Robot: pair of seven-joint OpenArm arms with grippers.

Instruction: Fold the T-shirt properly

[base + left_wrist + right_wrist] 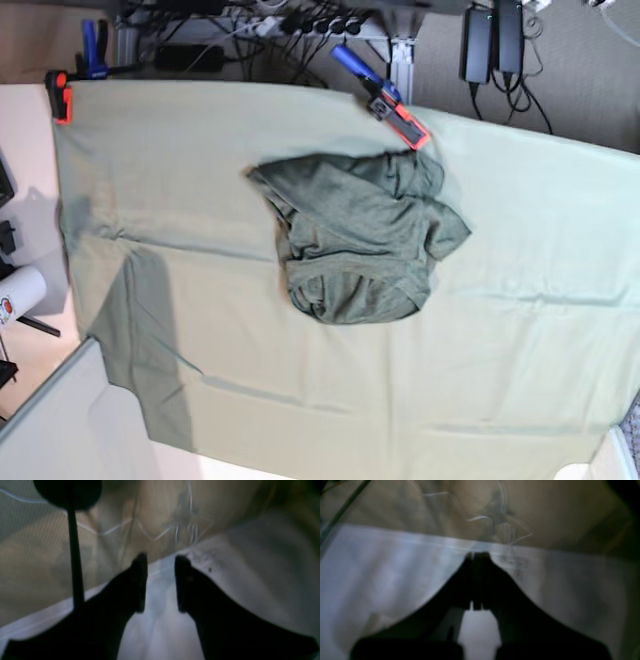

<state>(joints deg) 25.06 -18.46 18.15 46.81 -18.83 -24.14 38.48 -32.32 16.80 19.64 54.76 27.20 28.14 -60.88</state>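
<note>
Pale mint-green cloth (pixel 520 250) covers the whole table, clamped at its far edge by an orange-and-blue clip (pixel 392 108). Just in front of that clip lies the dark heathered olive-green knit T-shirt (pixel 355 240), bunched into a wrinkled heap. Neither arm shows from the base camera. The left gripper (pixel 161 582) holds its fingers apart, gripping nothing. The right gripper (pixel 477 580) is fully closed and empty.

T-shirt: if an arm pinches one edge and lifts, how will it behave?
Probably floppy: the T-shirt lies crumpled in soft overlapping folds, so a pinched edge would likely drape and drag the rest. It looks thin and light, so it may slide or bunch if pushed across the table cloth, which could wrinkle with it.
</note>
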